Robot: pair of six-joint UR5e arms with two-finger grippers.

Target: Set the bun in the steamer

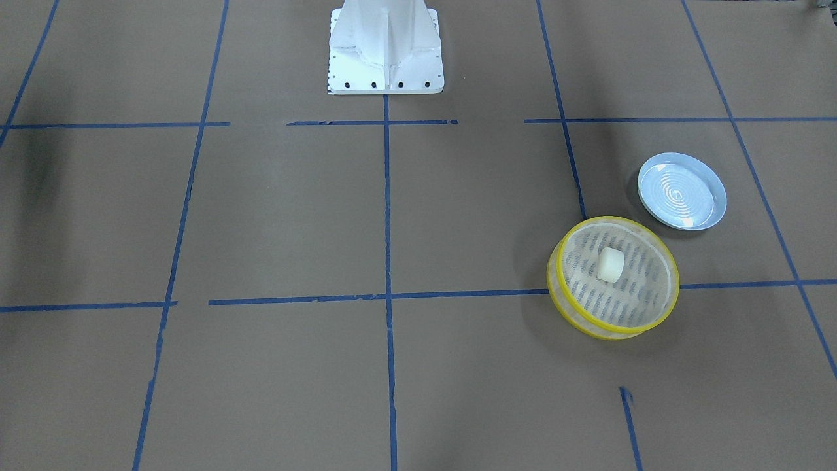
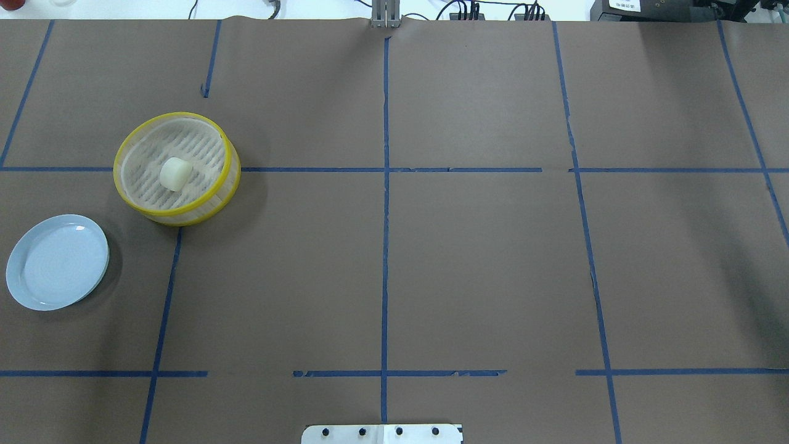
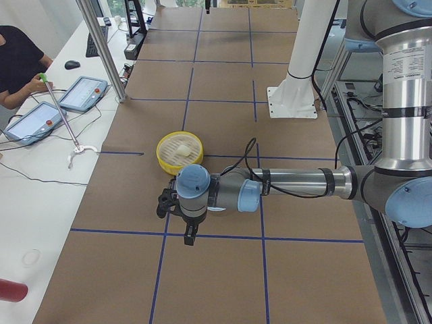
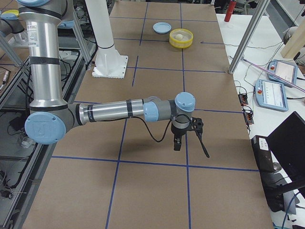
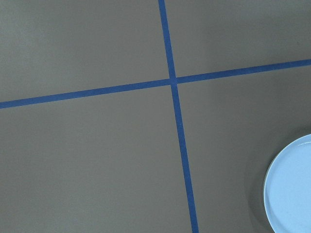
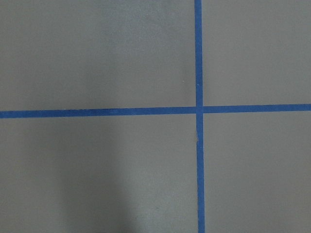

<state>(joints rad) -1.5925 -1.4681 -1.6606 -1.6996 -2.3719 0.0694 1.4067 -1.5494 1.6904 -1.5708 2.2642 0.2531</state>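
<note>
The cream-white bun (image 1: 610, 264) lies on the slotted floor of the yellow-rimmed steamer (image 1: 614, 332), near its middle. Both also show in the overhead view, the bun (image 2: 175, 174) inside the steamer (image 2: 179, 219). My left gripper (image 3: 190, 236) shows only in the exterior left view, hanging above the table on the near side of the steamer (image 3: 165, 162); I cannot tell whether it is open or shut. My right gripper (image 4: 178, 142) shows in both exterior views, far from the steamer (image 4: 181, 45); I cannot tell its state either.
An empty light blue ridged plate (image 2: 57, 261) sits beside the steamer, near the table's left end; its edge shows in the left wrist view (image 5: 291, 189). The white robot base (image 1: 386, 52) stands at the robot's side. Blue tape lines cross the brown table.
</note>
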